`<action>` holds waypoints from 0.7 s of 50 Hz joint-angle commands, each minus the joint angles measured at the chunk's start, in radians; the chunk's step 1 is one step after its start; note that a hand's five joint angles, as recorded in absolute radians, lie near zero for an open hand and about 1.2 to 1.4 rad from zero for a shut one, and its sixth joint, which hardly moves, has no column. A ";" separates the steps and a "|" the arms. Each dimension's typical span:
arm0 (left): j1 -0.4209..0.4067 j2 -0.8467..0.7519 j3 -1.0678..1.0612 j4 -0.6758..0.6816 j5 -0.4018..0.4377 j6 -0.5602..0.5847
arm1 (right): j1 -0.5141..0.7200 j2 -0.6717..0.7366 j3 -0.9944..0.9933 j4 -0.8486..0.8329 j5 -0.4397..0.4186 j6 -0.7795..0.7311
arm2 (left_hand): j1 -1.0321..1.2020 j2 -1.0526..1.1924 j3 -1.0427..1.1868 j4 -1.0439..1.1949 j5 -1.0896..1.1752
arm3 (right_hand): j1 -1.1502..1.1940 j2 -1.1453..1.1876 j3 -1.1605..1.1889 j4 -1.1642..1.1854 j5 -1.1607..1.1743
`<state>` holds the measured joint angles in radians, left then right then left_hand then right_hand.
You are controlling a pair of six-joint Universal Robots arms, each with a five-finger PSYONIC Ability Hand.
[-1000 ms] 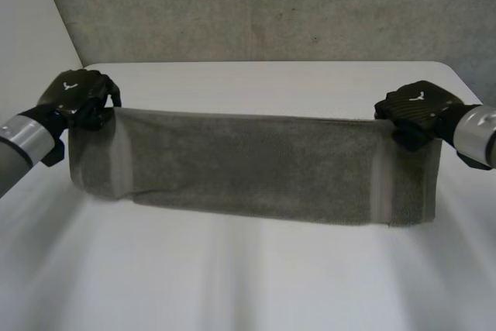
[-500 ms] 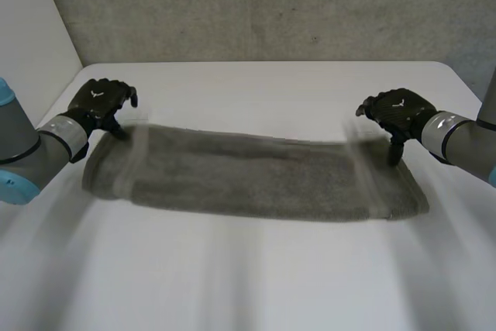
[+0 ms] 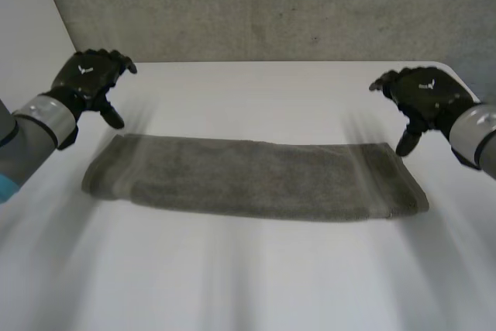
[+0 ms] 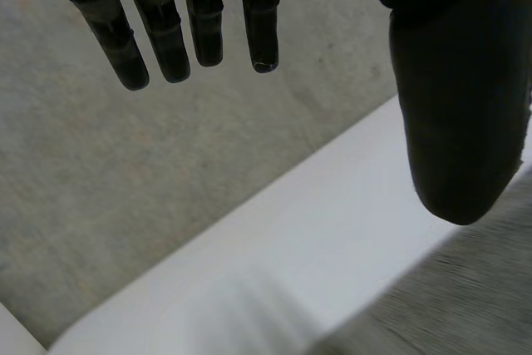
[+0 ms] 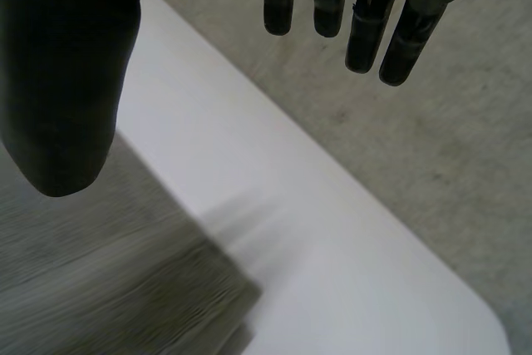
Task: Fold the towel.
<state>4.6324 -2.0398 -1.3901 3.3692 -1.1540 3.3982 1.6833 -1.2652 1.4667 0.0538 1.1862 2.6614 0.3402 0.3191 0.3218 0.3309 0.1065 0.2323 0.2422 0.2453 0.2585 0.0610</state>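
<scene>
Released since the earlier frame, grey towel (image 3: 256, 180) lay as a long flat strip across mid-frame on the white table (image 3: 256, 284), left hand (image 3: 87, 77) lifted clear at upper left, fingers spread wide, holding nothing, right hand (image 3: 425, 94) likewise at upper right, concrete wall (image 3: 256, 5) behind

**White table, one grey towel on it**

So the table (image 3: 256, 284) is plain white with rounded far corners and a grey textured wall behind it. Lying flat on it is a grey towel (image 3: 256, 177), doubled into a long narrow band. It runs side to side across the middle, with bare tabletop showing all around it.
</scene>
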 commanded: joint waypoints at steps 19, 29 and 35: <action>-0.043 0.067 -0.352 0.199 -0.112 -0.171 | -0.074 0.053 0.336 -0.241 -0.019 -0.069 | -0.053 -0.032 -0.035 -0.044 0.006 | 0.093 0.084 0.080 0.067 0.090; -0.032 0.073 -0.377 0.243 -0.115 -0.172 | -0.103 0.113 0.320 -0.241 -0.020 -0.098 | -0.053 -0.032 -0.035 -0.044 0.006 | 0.199 0.189 0.186 0.173 0.196; -0.030 0.070 -0.377 0.246 -0.113 -0.171 | -0.109 0.154 0.308 -0.236 -0.020 -0.130 | -0.053 -0.032 -0.035 -0.044 0.006 | 0.374 0.365 0.362 0.348 0.371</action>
<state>4.6010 -1.9675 -1.7690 3.6151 -1.2687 3.2256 1.5784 -1.1368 1.7841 -0.1883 1.1657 2.5539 0.3402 0.3191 0.3218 0.3309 0.1079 0.5046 0.5099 0.5119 0.5115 0.3453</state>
